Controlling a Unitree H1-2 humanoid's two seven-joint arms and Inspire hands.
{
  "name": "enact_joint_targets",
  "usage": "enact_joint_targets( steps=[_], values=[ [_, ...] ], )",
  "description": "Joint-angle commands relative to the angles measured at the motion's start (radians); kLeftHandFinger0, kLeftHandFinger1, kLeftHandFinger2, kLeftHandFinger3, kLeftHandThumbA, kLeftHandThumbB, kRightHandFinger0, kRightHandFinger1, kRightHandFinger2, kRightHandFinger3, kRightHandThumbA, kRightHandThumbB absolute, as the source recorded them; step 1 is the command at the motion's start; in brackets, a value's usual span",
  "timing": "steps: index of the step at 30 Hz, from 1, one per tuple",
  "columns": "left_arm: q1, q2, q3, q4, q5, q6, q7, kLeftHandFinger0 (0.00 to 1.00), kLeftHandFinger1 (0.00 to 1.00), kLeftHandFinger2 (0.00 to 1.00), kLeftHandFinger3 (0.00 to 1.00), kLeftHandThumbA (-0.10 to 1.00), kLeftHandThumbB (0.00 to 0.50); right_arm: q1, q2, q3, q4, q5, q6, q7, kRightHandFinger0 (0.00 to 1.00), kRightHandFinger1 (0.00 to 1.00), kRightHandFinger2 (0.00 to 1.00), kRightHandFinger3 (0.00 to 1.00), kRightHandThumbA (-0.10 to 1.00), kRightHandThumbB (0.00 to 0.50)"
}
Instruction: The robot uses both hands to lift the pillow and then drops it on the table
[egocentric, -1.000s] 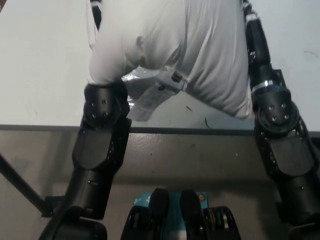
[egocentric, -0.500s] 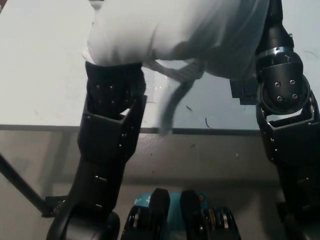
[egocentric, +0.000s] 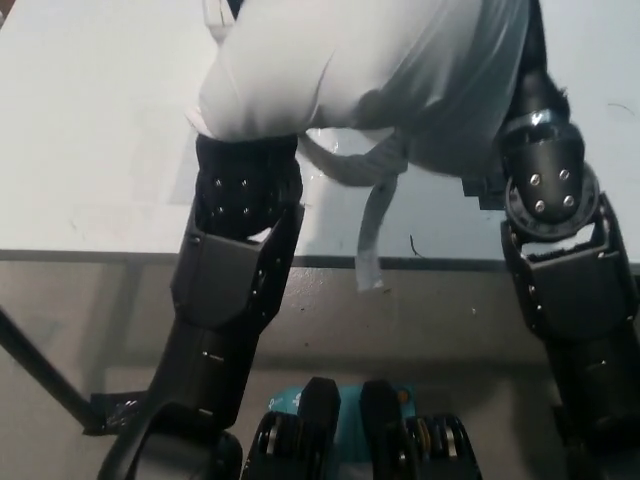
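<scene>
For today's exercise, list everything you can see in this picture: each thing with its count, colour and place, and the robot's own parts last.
Pillow: one, white, held up at the top middle between the two arms, above the table.
Strap or tag: one, pale, hanging from the pillow's underside down past the table's front edge.
Table: one, white top with a dark front edge, filling the upper half of the view.
Floor: grey-brown, below the table edge.
Left arm: one, black casing, rising from the lower left to the pillow; its hand is hidden by the pillow.
Right arm: one, black, rising at the right to the pillow; its hand is hidden too.
</scene>
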Motion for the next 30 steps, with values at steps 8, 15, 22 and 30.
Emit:
enact_joint_targets(
  steps=[8,15,22,30],
  values=[
    [0.181,-0.013,-0.020,0.086,-0.015,0.086,-0.092,1.00,1.00,1.00,1.00,1.00,0.102,0.085,0.022,0.029,0.055,0.021,-0.128,0.045,1.00,1.00,1.00,1.00,1.00,0.248],
    [0.287,0.052,-0.028,0.222,0.011,0.063,-0.116,1.00,1.00,1.00,1.00,1.00,0.059,0.216,0.022,0.004,0.198,0.050,-0.215,0.046,1.00,1.00,1.00,1.00,1.00,0.189],
    [0.334,0.102,-0.081,0.468,0.073,-0.038,-0.113,1.00,1.00,1.00,1.00,1.00,0.097,0.247,0.051,0.035,0.422,0.067,-0.284,0.101,1.00,1.00,1.00,1.00,1.00,0.130],
    [0.417,0.146,-0.067,0.400,0.046,-0.067,-0.141,1.00,1.00,1.00,1.00,1.00,0.042,0.247,0.043,-0.007,0.438,0.132,-0.277,0.115,1.00,1.00,1.00,1.00,1.00,0.148]
  ],
)
